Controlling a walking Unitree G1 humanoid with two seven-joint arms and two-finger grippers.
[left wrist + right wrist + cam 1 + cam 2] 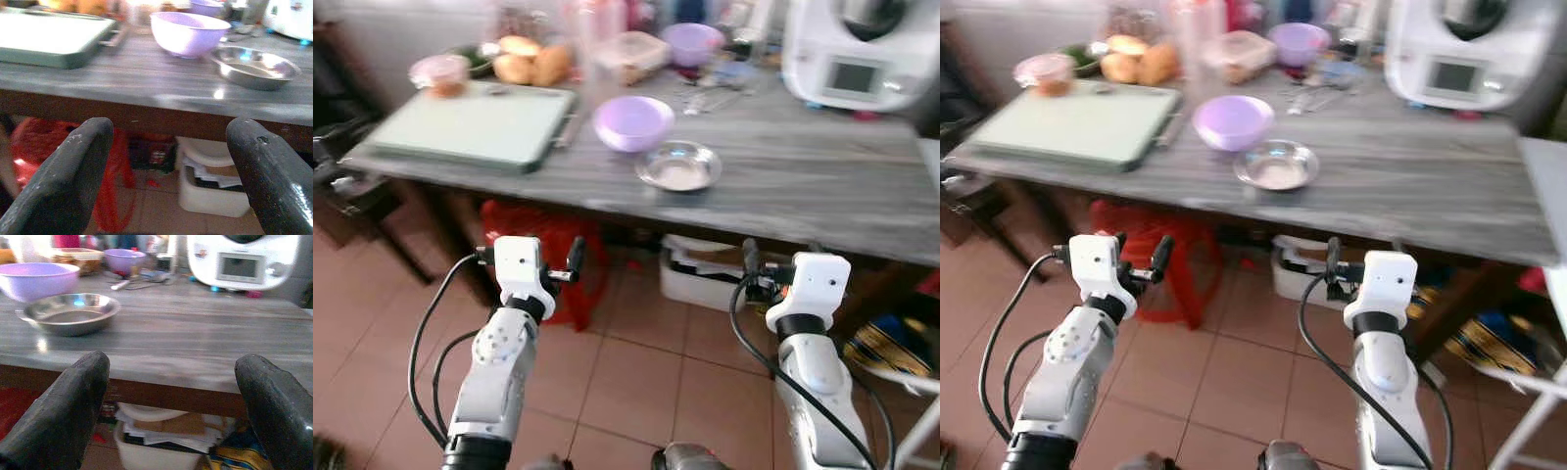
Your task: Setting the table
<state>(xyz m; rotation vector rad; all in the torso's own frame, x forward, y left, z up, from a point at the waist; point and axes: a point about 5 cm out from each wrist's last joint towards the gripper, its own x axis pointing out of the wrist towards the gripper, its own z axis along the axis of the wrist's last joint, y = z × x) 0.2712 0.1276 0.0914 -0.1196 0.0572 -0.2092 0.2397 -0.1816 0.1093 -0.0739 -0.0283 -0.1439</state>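
Both claws hung in front of me short of the table edge, held out over the tiled floor (636, 362). My left gripper (166, 171) had its two black fingers spread wide with nothing between them, and through the gap I looked at the front edge of the grey wood-grain table (783, 186). My right gripper (171, 406) was spread just as wide and empty, facing the same edge further to the right.

Nearest past the table edge sat the shallow stainless steel dish (678, 165), and just behind it, to its left and close beside it, the lilac plastic bowl (633, 122). Whether the two touched I could not tell. Left of them lay a pale green rectangular tray (475, 124), flat on the top. Behind the tray I saw a small pink-lidded tub (440, 73) and some golden bread rolls (533, 61), blurred. At the far side stood a second purple bowl (692, 42), a clear lidded food box (631, 54) and loose cutlery (710, 96). A white kitchen machine with a small screen (862, 54) stood at the right rear.

Under the table I made out a red plastic stool (543, 250) and a white box holding papers (700, 274).
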